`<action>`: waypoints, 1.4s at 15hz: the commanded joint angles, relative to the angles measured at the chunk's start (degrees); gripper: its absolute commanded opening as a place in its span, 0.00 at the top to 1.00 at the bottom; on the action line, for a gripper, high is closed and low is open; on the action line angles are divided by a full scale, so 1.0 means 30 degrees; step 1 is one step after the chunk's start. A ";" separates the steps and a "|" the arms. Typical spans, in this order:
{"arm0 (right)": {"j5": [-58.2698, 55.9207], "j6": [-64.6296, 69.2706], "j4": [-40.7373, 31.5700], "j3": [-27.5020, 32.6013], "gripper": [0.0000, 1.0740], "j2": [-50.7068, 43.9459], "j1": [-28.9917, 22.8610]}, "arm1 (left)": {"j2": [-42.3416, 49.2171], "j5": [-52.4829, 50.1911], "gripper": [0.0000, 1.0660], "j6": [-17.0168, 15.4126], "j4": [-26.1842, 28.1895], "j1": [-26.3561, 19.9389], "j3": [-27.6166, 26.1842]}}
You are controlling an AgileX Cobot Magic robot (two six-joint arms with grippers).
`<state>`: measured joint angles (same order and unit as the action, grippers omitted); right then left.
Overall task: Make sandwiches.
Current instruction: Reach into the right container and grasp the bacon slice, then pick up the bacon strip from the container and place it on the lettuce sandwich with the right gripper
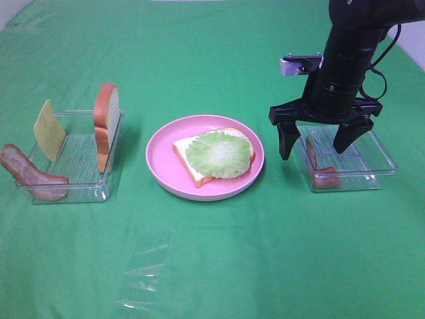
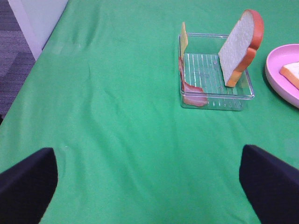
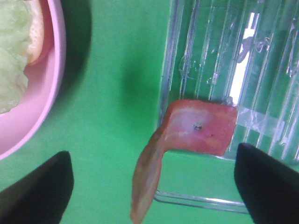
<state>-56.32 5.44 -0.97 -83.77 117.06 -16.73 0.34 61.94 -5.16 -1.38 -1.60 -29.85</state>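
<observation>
Cloth green. Right gripper wide over right tray, partly hiding it; bent bacon below, untouched. Left gripper wide, empty, only fingertips visible. Plate: bread mostly under lettuce. Left tray: upright slice, cheese, second bacon.

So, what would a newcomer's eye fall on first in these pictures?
Most likely the pink plate in the middle of the green cloth, with a lettuce leaf lying on a bread slice. Next, the black right gripper, jaws open, hanging over the bacon strip draped on the right-hand clear tray's wall. In the left tray stand an upright bread slice and a cheese square.
</observation>
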 commanded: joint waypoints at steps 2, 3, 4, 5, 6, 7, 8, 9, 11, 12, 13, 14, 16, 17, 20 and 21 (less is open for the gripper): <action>-0.0382 -0.0076 -0.0076 0.0095 0.51 0.0038 0.0019 | 0.0057 -0.0038 0.06 0.0000 0.0000 0.0076 0.0038; -0.0439 -0.0076 -0.0019 0.0095 0.64 0.0038 0.0019 | 0.0057 -0.0038 0.06 0.0000 0.0000 0.0076 0.0038; -0.0439 -0.0076 -0.0019 0.0095 0.76 0.0038 0.0019 | 0.0057 -0.0038 0.06 0.0000 0.0000 0.0076 0.0038; -0.0439 -0.0076 -0.0019 0.0095 0.83 0.0038 0.0019 | 0.0057 -0.0038 0.06 0.0000 0.0000 0.0076 0.0038; -0.0439 -0.0076 -0.0019 0.0095 0.93 0.0038 0.0019 | 0.0057 -0.0038 0.06 0.0000 0.0000 0.0076 0.0038; -0.0439 -0.0134 0.0019 0.0095 1.00 0.0038 0.0019 | 0.0057 -0.0038 0.06 0.0000 0.0000 0.0076 0.0038; -0.0439 -0.0229 0.0076 0.0095 1.00 0.0038 0.0019 | 0.0057 -0.0038 0.06 0.0000 0.0000 0.0076 0.0038; -0.0439 -0.0229 0.0210 0.0095 1.00 0.0038 0.0019 | 0.0057 -0.0038 0.06 0.0000 0.0000 0.0076 0.0038; -0.0477 -0.0229 0.0477 0.0095 1.00 0.0038 0.0019 | 0.0057 -0.0038 0.06 0.0000 0.0000 0.0076 0.0038; -0.0611 -0.0229 0.0630 0.0095 1.00 0.0000 0.0019 | 0.0057 -0.0038 0.06 0.0000 0.0000 0.0076 0.0038; -0.0707 -0.0229 0.0745 0.0057 1.00 -0.0134 0.0019 | 0.0057 -0.0038 0.06 0.0000 0.0000 0.0076 0.0038; -0.0821 -0.0229 0.0859 0.0057 1.00 -0.0325 0.0019 | 0.0057 -0.0038 0.06 0.0000 0.0000 0.0076 0.0038; -0.1165 -0.0229 0.1451 0.0038 1.00 -0.1070 0.0019 | 0.0057 -0.0038 0.06 0.0000 0.0000 0.0076 0.0038; -0.1432 -0.0229 0.1910 -0.0038 1.00 -0.1623 0.0019 | 0.0057 -0.0038 0.06 0.0000 0.0000 0.0076 0.0038; -0.2865 -0.0229 0.2540 -0.1413 1.00 -0.3094 0.0000 | 0.0057 -0.0038 0.06 0.0000 0.0000 0.0076 0.0038; -0.3228 -0.0229 0.2502 -0.1872 1.00 -0.3495 -0.0019 | 0.0057 -0.0038 0.06 0.0000 0.0000 0.0076 0.0038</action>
<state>-64.97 5.10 6.25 -89.04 107.31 -16.73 0.34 61.94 -5.16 -1.38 -1.60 -29.85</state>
